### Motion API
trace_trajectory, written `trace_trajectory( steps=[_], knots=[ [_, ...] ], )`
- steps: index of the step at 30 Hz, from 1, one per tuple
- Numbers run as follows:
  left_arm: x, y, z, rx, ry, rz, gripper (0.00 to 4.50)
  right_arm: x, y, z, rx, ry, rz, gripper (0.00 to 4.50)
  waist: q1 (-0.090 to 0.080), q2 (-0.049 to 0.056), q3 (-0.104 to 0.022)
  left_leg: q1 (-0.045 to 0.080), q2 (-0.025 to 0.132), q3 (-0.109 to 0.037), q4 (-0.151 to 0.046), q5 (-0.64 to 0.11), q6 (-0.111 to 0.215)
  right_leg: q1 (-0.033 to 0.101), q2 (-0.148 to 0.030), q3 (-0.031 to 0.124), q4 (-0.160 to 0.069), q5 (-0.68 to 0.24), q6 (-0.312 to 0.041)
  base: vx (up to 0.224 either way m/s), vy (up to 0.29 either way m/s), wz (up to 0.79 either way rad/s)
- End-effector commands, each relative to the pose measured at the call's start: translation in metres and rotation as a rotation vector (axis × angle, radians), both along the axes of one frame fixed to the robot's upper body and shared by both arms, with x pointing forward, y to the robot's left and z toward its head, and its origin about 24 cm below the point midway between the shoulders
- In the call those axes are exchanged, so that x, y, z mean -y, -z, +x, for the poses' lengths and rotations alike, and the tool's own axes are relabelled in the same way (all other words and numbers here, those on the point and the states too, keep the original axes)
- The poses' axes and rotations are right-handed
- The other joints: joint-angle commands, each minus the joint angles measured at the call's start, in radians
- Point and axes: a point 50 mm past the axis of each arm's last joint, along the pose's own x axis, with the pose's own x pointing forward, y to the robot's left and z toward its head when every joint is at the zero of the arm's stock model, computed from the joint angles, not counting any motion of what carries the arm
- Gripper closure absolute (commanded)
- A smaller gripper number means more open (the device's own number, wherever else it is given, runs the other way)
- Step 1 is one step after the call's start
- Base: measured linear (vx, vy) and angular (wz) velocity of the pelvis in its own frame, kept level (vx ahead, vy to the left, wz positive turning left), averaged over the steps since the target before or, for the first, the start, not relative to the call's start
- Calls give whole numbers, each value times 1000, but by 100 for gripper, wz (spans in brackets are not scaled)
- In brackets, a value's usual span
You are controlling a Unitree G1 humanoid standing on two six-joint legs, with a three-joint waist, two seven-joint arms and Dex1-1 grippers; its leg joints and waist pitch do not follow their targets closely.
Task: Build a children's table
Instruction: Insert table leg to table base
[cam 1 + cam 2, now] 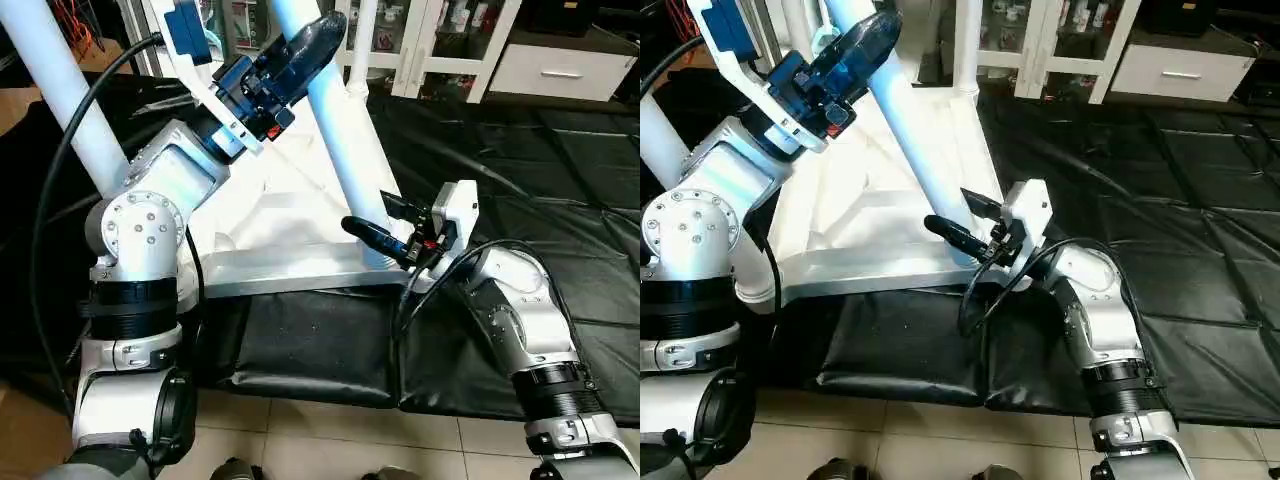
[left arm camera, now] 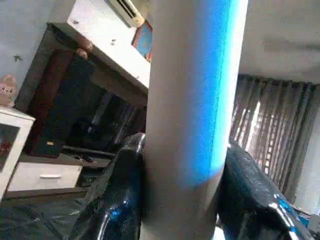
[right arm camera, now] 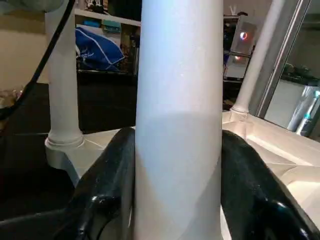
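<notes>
A white plastic square tabletop (image 1: 275, 235) lies upside down on a black-covered table, ribbed underside up. A long white tapered tube leg (image 1: 345, 150) rises at a slant from the corner socket on the robot's near right. The left gripper (image 1: 300, 55) clasps this leg high up, its two black fingers (image 2: 117, 200) pressed to either side of the tube. The right gripper (image 1: 385, 225) holds the same leg just above the socket, fingers (image 3: 107, 190) snug against it. Other white legs (image 1: 60, 90) stand in further corners.
</notes>
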Motion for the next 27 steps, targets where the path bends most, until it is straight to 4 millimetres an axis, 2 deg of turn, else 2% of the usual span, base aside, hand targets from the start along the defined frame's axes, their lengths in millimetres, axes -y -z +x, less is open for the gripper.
trace_trajectory(
  steps=[1,2,4,6,10,11,12,13,14,16,18,19,24,27],
  knots=[
    [0,-10,-4,78,-61,32,282,-1,-7,-2,15,-24,20,188,1,1,-111,18,-4,-5,-47,23,96,75,-42,24,-46,263,-295,0,0,0],
    [0,-10,-3,101,-94,63,284,-2,-7,-3,6,-33,23,159,1,1,-111,18,-3,-5,-47,24,95,74,-44,23,-44,258,-294,0,0,0],
    [4,-8,-2,229,-266,227,286,-2,-7,3,37,71,23,148,2,0,-110,19,0,-7,-48,23,99,72,-45,23,-48,242,-287,0,0,0],
    [10,-9,-7,310,-337,274,286,0,-7,8,40,164,22,129,-2,2,-110,19,3,-9,-47,35,93,70,-49,23,-48,215,-262,0,0,0],
    [14,-14,-18,393,-364,264,287,-8,-12,7,80,220,14,106,-1,5,-110,17,0,-6,-48,36,61,70,-46,25,-45,224,-263,0,0,0],
    [11,-15,-17,381,-389,241,287,-10,-9,11,78,363,-69,106,-1,5,-109,19,-1,-6,-48,36,49,68,-45,26,-46,219,-259,0,0,0],
    [8,-17,-16,376,-411,227,287,-12,-7,12,67,392,-130,106,-2,3,-107,17,-4,-6,-49,36,40,68,-42,25,-46,212,-255,0,0,0],
    [4,-19,-15,364,-442,200,287,-16,-6,11,53,357,-167,106,-3,4,-104,19,-8,-6,-51,23,18,68,-38,24,-51,178,-243,0,0,0],
    [2,-20,-14,354,-451,180,287,-20,-9,9,71,290,-130,106,-3,8,-103,22,-6,-5,-52,-32,7,68,-43,27,-55,134,-237,0,0,0],
    [0,-22,-15,350,-461,132,287,-22,-16,9,179,298,-105,106,-4,6,-103,21,-2,-5,-54,-78,0,67,-48,29,-58,88,-230,0,0,0],
    [1,-22,-15,356,-466,128,287,-22,-16,9,189,316,-113,106,-4,7,-102,21,-2,-6,-55,-70,-3,64,-44,28,-58,85,-226,0,0,0],
    [3,-22,-17,375,-466,126,287,-25,-18,10,270,378,-160,106,-3,9,-102,22,-2,-6,-54,-61,-4,61,-43,27,-57,91,-226,0,0,0],
    [6,-23,-20,390,-466,94,287,-32,-23,15,344,515,-214,106,-7,8,-102,21,-8,-5,-53,-51,-20,61,-38,28,-56,97,-216,0,0,0],
    [8,-23,-20,385,-463,74,287,-36,-27,17,350,547,-198,106,-10,7,-104,20,-8,-5,-53,-66,-11,63,-38,30,-55,109,-208,0,0,0]
  ],
)
